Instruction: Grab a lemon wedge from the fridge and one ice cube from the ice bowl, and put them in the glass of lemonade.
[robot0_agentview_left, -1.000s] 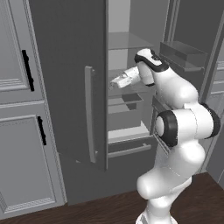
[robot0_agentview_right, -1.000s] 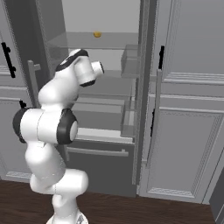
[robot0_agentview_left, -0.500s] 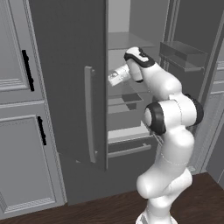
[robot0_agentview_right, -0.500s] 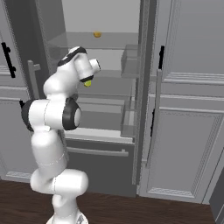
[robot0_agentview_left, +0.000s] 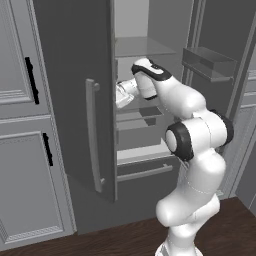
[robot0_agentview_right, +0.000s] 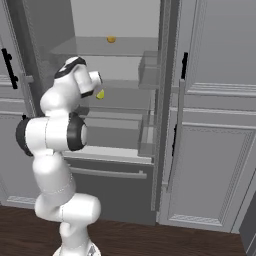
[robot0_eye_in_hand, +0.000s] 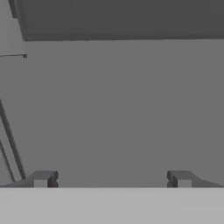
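While reaching into fridge | claw open, empty | lemon wedge just beside the hand

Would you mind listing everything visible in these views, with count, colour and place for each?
fridge: one, dark grey, doors open, centre of both base views
small round item: one, orange, on an upper glass shelf inside the fridge
lemon wedge: one, yellow, on a lower shelf, just beside the hand
bar handles: two, light grey, on the fridge doors
cabinets: several, lighter grey with black handles, either side of the fridge
floor: dark wood
gripper: one, dark fingertips, wide open, holding nothing, inside the fridge
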